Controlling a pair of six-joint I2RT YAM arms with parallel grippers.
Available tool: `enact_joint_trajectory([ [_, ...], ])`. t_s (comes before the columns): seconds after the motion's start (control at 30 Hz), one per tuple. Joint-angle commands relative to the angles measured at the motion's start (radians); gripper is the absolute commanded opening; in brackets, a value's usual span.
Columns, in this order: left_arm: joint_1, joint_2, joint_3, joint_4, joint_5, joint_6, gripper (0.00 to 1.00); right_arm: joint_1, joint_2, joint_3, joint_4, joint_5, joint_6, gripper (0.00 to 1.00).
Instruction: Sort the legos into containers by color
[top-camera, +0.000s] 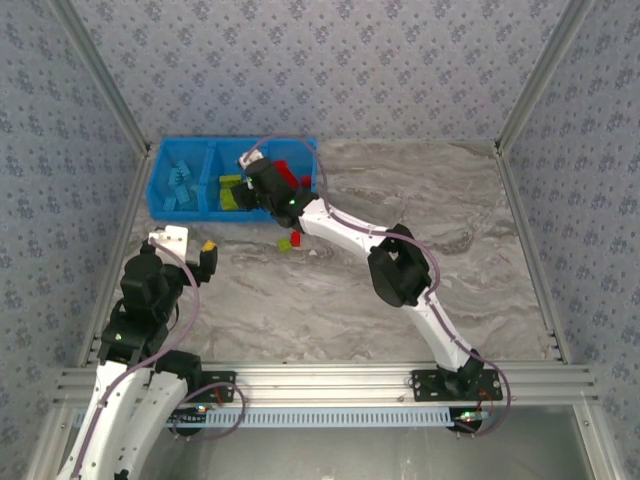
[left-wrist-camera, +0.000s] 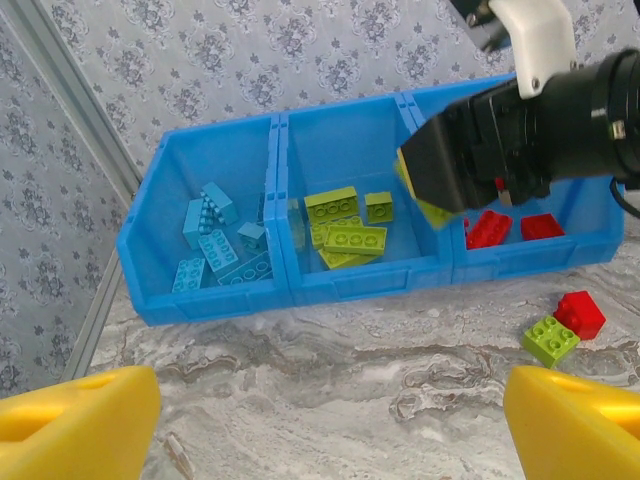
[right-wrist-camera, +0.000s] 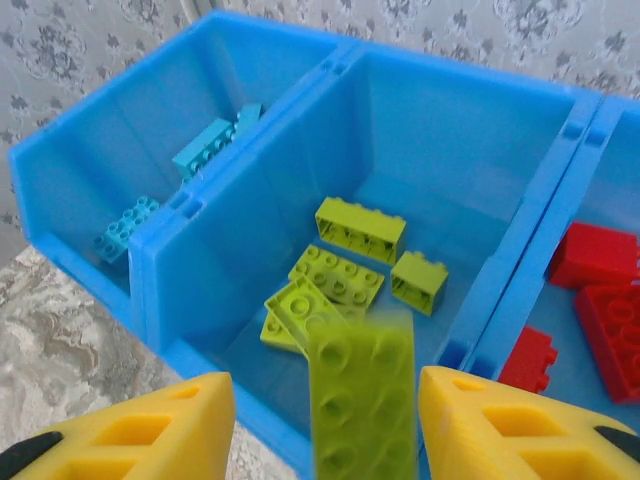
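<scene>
The containers are one blue tray (top-camera: 180, 214) with three compartments. Light blue legos (left-wrist-camera: 215, 245) lie in the left one, lime green legos (right-wrist-camera: 345, 270) in the middle and red legos (right-wrist-camera: 600, 290) in the right. My right gripper (right-wrist-camera: 325, 420) hovers over the middle compartment's front wall (right-wrist-camera: 160, 290). Its jaws are open, and a blurred lime green lego (right-wrist-camera: 365, 400) hangs loose between them, with a gap on each side. My left gripper (left-wrist-camera: 330, 430) is open over bare table, in front of the tray (left-wrist-camera: 370, 275), holding nothing.
A red lego (left-wrist-camera: 580, 313) and a green lego (left-wrist-camera: 550, 340) lie together on the marble table just in front of the tray's right end; from above, this red lego (top-camera: 296, 238) sits under the right arm's forearm. Metal frame rails border the table.
</scene>
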Motion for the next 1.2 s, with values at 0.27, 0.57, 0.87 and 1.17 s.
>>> enact_joint_trajectory([
  [0.27, 0.007, 0.008, 0.005, 0.024, 0.011, -0.002, 0.9, 0.0, -0.14, -0.008, -0.172, -0.003, -0.045, 0.54],
  [0.57, 0.048, 0.205, 0.097, -0.108, -0.146, -0.154, 0.88, 0.021, -0.529, -0.556, -0.095, -0.154, 0.011, 0.57],
  [0.87, 0.168, 0.437, 0.113, -0.211, 0.075, -0.829, 0.91, 0.059, -0.933, -0.999, -0.139, -0.191, 0.094, 0.76],
  [1.17, 0.233, 0.674, 0.106, -0.318, -0.103, -1.172, 0.89, 0.007, -1.199, -1.177, -0.214, -0.202, 0.153, 1.0],
])
